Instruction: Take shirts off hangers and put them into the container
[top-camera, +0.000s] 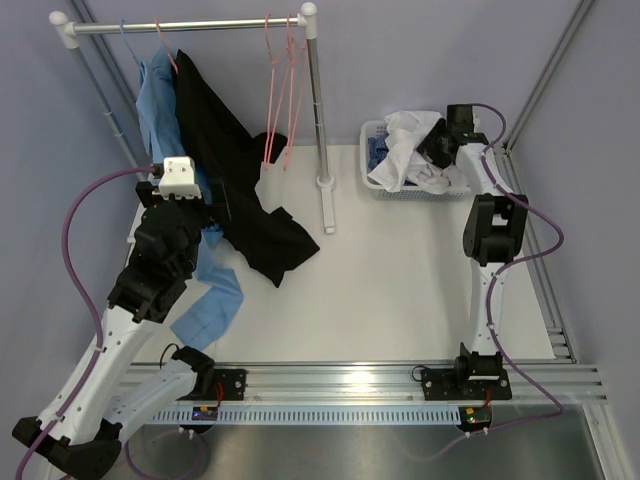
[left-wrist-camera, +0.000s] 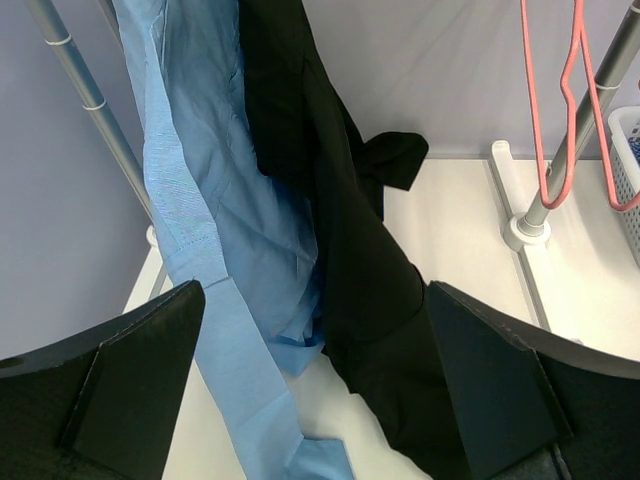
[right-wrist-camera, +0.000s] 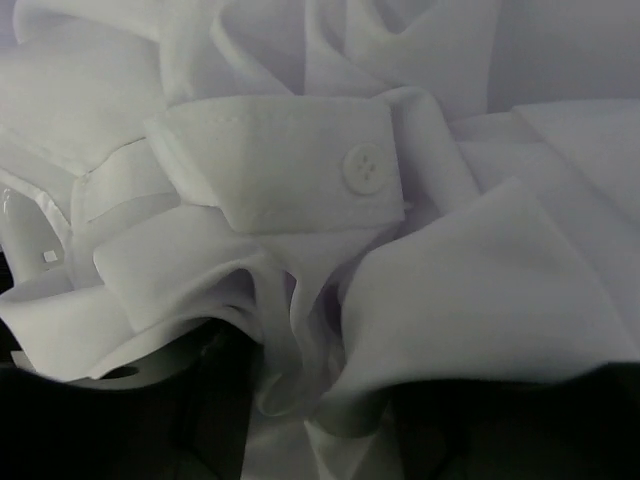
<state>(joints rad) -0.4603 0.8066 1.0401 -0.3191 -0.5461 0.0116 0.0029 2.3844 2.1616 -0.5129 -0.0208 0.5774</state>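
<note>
A light blue shirt (top-camera: 160, 105) (left-wrist-camera: 210, 200) and a black shirt (top-camera: 225, 150) (left-wrist-camera: 340, 200) hang from the rack, their tails trailing onto the table. My left gripper (top-camera: 180, 185) (left-wrist-camera: 315, 400) is wide open just in front of them, touching neither. Empty pink hangers (top-camera: 280, 100) (left-wrist-camera: 565, 100) hang further right on the bar. The white container (top-camera: 372, 132) at the back right holds a white shirt (top-camera: 405, 150) (right-wrist-camera: 330, 180) over a blue checked one (top-camera: 376, 152). My right gripper (top-camera: 432, 150) (right-wrist-camera: 320, 420) is down on the white shirt, jaws apart, a loose fold between them.
The rack's right pole (top-camera: 318, 100) stands between the hanging shirts and the container, with its foot (top-camera: 327, 205) on the table. A second rack pole (left-wrist-camera: 85, 110) rises on the left. The black shirt's tail spreads over the table's middle left.
</note>
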